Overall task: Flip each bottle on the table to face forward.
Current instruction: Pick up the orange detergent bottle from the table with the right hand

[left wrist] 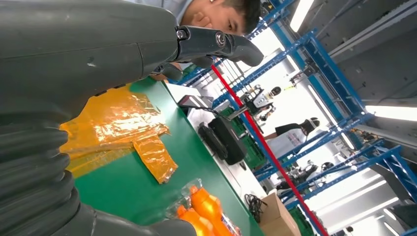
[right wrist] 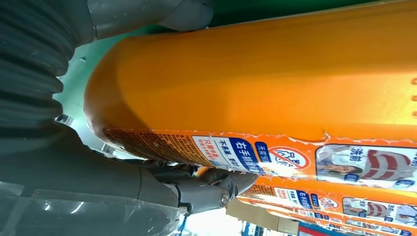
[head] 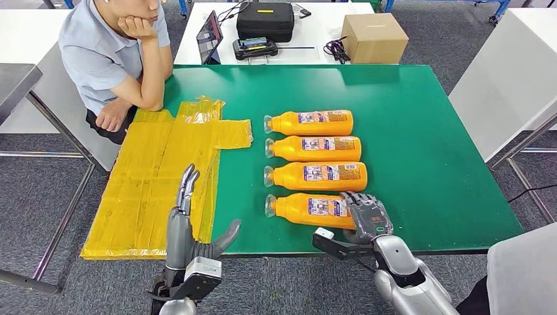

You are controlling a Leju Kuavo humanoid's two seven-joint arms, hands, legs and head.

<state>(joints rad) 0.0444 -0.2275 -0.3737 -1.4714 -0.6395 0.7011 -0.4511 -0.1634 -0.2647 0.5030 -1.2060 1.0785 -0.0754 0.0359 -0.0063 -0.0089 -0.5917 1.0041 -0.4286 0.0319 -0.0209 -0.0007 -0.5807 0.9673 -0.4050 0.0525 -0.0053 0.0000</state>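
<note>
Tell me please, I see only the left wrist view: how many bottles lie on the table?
Observer: Four orange bottles lie in a row on the green table.
Operator: Does the right hand touch one?
Observer: Yes, the right hand rests on the base end of the nearest bottle.
Operator: Where do the caps point?
Observer: Toward the yellow sheet, which lies on the robot's left side.
</note>
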